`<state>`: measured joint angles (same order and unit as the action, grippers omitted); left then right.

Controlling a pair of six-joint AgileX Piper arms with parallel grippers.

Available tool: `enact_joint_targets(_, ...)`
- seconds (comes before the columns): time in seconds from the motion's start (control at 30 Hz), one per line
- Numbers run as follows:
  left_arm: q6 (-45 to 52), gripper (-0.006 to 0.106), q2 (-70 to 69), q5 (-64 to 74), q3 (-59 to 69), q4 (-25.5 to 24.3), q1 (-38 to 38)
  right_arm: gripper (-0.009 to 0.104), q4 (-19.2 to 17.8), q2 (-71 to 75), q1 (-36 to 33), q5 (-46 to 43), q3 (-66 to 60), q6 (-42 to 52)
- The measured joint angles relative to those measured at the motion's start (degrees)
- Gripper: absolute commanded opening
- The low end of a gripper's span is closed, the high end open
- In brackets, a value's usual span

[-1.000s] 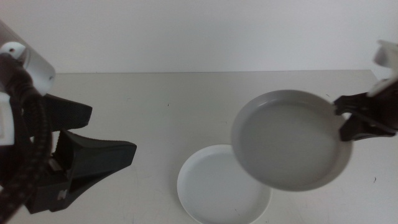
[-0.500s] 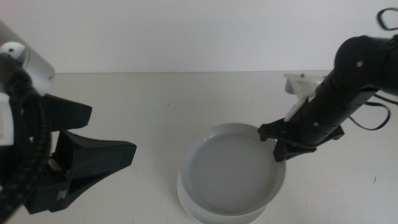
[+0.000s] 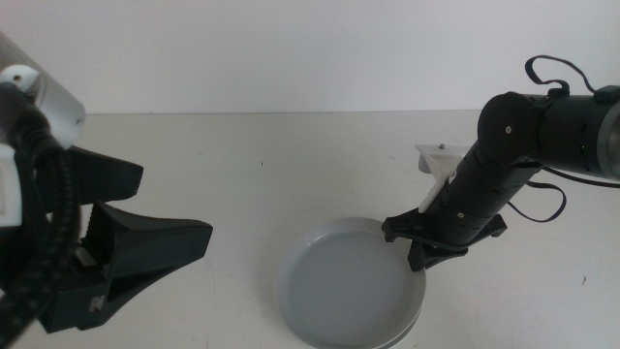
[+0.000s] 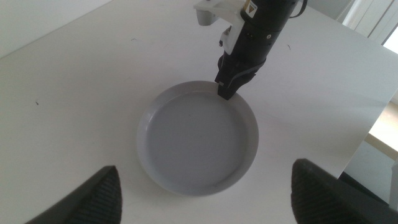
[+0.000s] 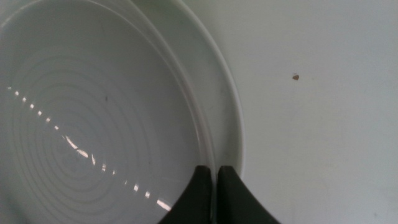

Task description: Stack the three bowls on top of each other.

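The grey-blue bowl [image 3: 351, 281] sits nested in the white bowl [image 3: 405, 334] on the table [image 3: 242, 155] in the middle view, with the right gripper [image 3: 417, 254] pinching its rim on the side nearest the right arm; the left gripper [image 3: 145, 228] waits well off to the other side of the bowl, fingers spread wide. From the left wrist, the bowl [image 4: 196, 137] lies flat, the rim clamped. The right wrist shows both jaws closed narrowly on that thin rim [image 5: 208, 155]. It looks light, stiff and smooth, probably slippery, so the rim is the sensible hold. No green bowl shows.
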<state>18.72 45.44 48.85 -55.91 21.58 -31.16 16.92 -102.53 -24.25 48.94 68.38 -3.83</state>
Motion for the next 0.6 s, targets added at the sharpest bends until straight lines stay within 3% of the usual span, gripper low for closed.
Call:
enact_joint_targets(0.43, 0.00, 0.105, 0.00, 0.00, 0.00, 0.00, 0.00, 0.049, 0.05, -0.84, 0.00, -0.06, 0.36, 2.84)
enact_joint_targets(0.6, 0.00, 0.105, 0.00, 0.00, 0.00, 0.00, 0.00, 0.053, 0.05, -0.30, 0.00, 0.36, 2.05, 3.83)
